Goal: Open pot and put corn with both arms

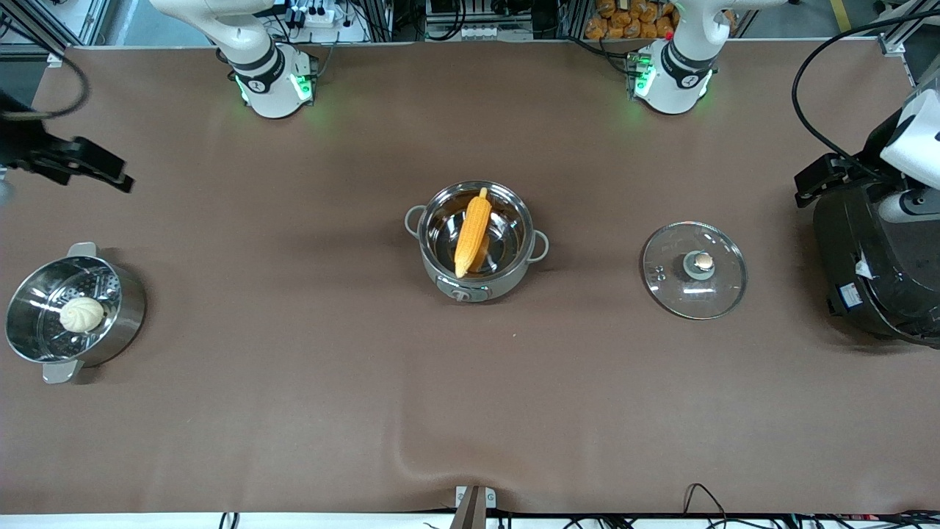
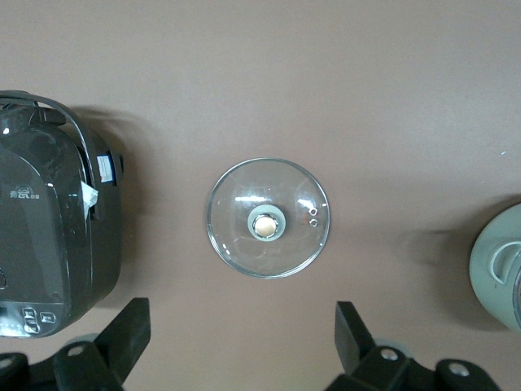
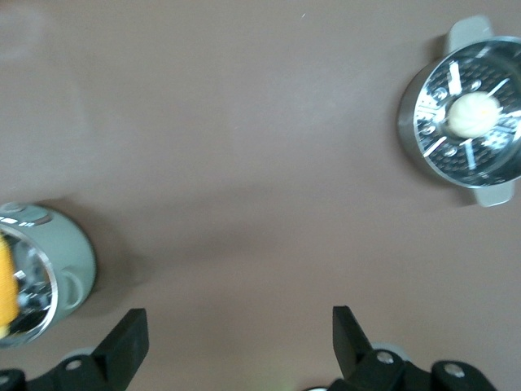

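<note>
The steel pot (image 1: 470,283) stands open in the middle of the table. The yellow-orange corn (image 1: 472,231) lies inside it, leaning on the rim. The glass lid (image 1: 694,270) lies flat on the table beside the pot, toward the left arm's end. My left gripper (image 1: 815,182) is up in the air near the black cooker, open and empty; its wrist view shows the lid (image 2: 268,217) below its spread fingers (image 2: 130,334). My right gripper (image 1: 110,173) is up over the right arm's end of the table, open and empty. The pot (image 3: 57,269) and the corn (image 3: 6,285) show at the edge of the right wrist view.
A steel steamer pot (image 1: 121,323) holding a white bun (image 1: 81,314) stands at the right arm's end, and shows in the right wrist view (image 3: 411,122). A large black cooker (image 1: 874,272) stands at the left arm's end, and shows in the left wrist view (image 2: 49,244).
</note>
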{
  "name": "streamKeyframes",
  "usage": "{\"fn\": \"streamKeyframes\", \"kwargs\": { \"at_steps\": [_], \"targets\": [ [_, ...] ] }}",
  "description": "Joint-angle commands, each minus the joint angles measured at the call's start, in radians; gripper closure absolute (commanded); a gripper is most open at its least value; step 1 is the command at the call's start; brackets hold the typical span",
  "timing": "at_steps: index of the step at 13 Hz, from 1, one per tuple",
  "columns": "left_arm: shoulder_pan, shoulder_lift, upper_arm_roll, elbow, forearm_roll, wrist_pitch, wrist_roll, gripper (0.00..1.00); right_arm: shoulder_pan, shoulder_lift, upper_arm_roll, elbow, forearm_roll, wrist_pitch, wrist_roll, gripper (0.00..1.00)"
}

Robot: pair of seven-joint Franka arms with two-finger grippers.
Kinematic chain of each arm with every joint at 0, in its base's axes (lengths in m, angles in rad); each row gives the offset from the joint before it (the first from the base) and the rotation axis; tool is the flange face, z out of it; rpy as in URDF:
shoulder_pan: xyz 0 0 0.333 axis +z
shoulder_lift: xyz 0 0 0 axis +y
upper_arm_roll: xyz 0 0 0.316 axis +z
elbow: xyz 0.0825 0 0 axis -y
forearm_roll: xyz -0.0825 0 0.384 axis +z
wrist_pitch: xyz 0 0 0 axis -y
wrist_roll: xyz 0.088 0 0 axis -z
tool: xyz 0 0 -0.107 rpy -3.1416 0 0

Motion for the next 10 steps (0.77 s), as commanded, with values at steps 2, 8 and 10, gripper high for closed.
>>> {"fn": "streamKeyframes", "kwargs": {
  "at_steps": [2, 8, 10],
  "targets": [
    [-0.001, -0.062, 0.002, -0.061, -0.018, -0.004, 0.009, 0.0, -0.061, 0.048, 0.025, 0.102, -0.018, -0.081, -0.064, 0.0],
    [-0.001, -0.112, 0.0, -0.117, -0.06, -0.001, -0.007, 0.0, -0.009, 0.05, 0.033, 0.107, -0.155, -0.055, -0.167, 0.0],
    [-0.008, -0.113, 0.0, -0.118, -0.061, 0.0, -0.01, 0.0, 0.004, 0.05, 0.029, 0.105, -0.172, -0.04, -0.188, 0.0]
  ]
}}
